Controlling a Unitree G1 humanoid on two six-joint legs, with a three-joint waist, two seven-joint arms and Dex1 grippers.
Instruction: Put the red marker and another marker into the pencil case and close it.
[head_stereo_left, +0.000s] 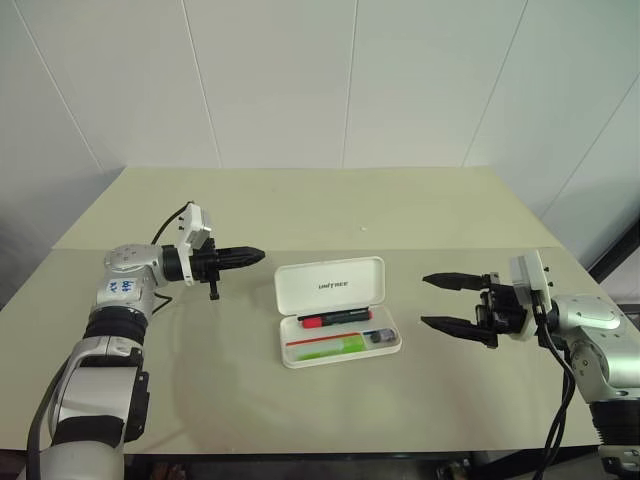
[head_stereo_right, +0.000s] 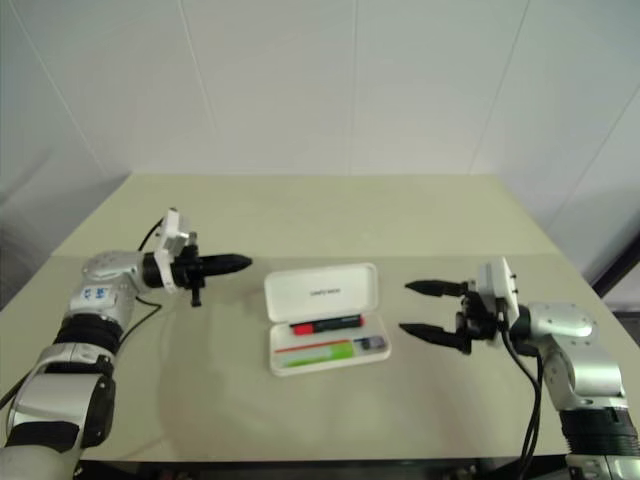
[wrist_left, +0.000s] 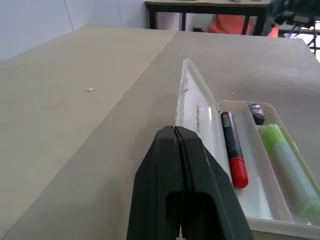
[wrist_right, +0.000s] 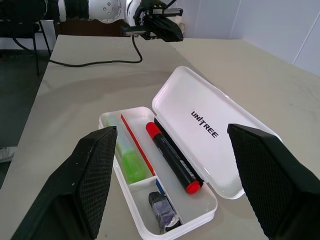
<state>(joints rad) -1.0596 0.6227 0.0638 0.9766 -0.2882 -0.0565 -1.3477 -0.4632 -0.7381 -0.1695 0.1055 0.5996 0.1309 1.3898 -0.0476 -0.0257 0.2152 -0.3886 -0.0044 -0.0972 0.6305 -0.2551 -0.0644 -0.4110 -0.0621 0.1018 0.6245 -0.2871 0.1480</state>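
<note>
Both markers already in the case (head_stereo_left: 335, 318): red marker (head_stereo_left: 335, 318) lies in the tray near the hinge, green marker (head_stereo_left: 328, 347) in the front compartment beside a small dark object (head_stereo_left: 380, 338). Case sits mid-surface (head_stereo_left: 300, 210), lid (head_stereo_left: 330, 285) still up, so only closing looks left. Left end effector (head_stereo_left: 245, 257) pinched shut, empty, just left of the lid, not touching. Right end effector (head_stereo_left: 448, 302) spread wide, empty, right of the case, apart from it.
</note>
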